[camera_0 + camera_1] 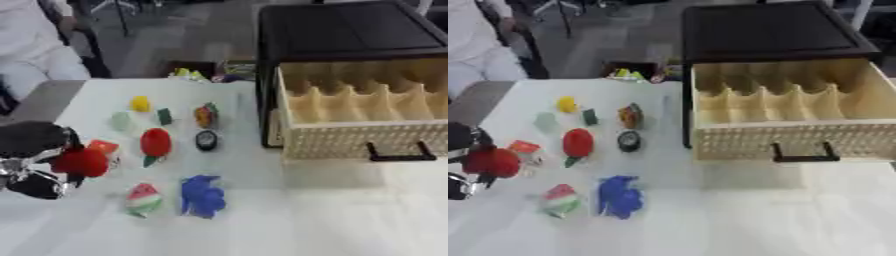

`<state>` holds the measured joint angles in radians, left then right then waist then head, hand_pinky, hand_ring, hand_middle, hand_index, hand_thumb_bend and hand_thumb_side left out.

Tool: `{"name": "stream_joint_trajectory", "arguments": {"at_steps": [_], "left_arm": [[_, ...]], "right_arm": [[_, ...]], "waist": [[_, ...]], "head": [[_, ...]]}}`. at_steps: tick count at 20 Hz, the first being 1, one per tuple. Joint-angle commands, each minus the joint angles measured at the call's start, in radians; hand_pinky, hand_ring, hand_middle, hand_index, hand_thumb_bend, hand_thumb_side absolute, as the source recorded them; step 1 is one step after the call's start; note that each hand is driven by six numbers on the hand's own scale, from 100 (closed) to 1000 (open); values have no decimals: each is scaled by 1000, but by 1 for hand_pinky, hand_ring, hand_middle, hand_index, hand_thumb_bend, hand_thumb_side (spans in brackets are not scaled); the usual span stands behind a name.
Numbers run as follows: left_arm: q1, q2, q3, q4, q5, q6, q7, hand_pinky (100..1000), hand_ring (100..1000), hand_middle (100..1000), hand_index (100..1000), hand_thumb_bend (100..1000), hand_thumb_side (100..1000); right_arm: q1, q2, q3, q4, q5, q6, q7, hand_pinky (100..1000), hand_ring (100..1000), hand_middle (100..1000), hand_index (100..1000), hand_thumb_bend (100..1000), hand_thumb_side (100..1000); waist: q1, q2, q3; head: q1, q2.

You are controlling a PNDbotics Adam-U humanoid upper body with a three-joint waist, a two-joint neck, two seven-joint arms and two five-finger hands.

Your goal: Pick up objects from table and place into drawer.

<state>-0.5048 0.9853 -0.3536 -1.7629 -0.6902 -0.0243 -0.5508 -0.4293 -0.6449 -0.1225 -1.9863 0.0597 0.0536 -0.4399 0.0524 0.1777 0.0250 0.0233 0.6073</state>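
Left eye view, looking down on a white table [350, 210]. At the left edge, the robot's black and silver left hand [35, 160] has its fingers curled round a round red fuzzy object [83, 161], held well above the tabletop. The right hand shows in neither view. At the upper right stands a black cabinet [350, 30] with its cream perforated drawer [367, 140] pulled open toward the camera; the drawer has a black handle [401, 152] on its front and wavy cream dividers inside. Several small toys lie scattered on the table to the left of the cabinet: a small yellow piece [140, 103], a pale green piece [120, 120], a small dark green block [164, 116], an orange and green piece [206, 116], a red strawberry-shaped toy [156, 143] with a green tip, a round black disc [206, 140], and an orange and white piece [105, 148] just beside the held red object. Nearer the camera lie a watermelon-slice toy [143, 198] and a crumpled blue object [202, 196], side by side but apart.
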Motion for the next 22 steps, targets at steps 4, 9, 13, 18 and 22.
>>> {"name": "stream_joint_trajectory", "arguments": {"at_steps": [4, 9, 13, 18, 22], "left_arm": [[-78, 43, 21, -59, 81, 5, -36, 220, 437, 434, 596, 100, 310], [-161, 28, 12, -76, 124, 3, -65, 213, 433, 430, 592, 100, 294], [-248, -11, -3, -65, 154, -2, -94, 206, 430, 428, 589, 100, 290], [-360, -83, -20, -15, 179, -15, -135, 198, 426, 425, 585, 100, 288], [-445, -153, -28, 43, 198, -15, -156, 187, 420, 419, 578, 100, 288]], "right_arm": [[-12, -22, -1, -14, -12, 11, 3, 240, 404, 404, 739, 364, 708], [-20, -24, 6, -14, -17, 20, 9, 241, 405, 404, 738, 361, 707], [-23, -24, 11, -14, -19, 24, 17, 241, 405, 404, 738, 360, 707], [-26, -24, 16, -14, -21, 27, 24, 242, 405, 405, 738, 359, 707], [-30, -23, 20, -14, -22, 32, 29, 242, 406, 405, 738, 355, 705]], "waist": [[5, -28, 0], [11, -38, -2], [16, -45, -5], [21, -52, -15], [27, -59, -26]], "head": [[-10, 14], [-21, 19], [-31, 21], [-40, 16], [-42, 14]]}}
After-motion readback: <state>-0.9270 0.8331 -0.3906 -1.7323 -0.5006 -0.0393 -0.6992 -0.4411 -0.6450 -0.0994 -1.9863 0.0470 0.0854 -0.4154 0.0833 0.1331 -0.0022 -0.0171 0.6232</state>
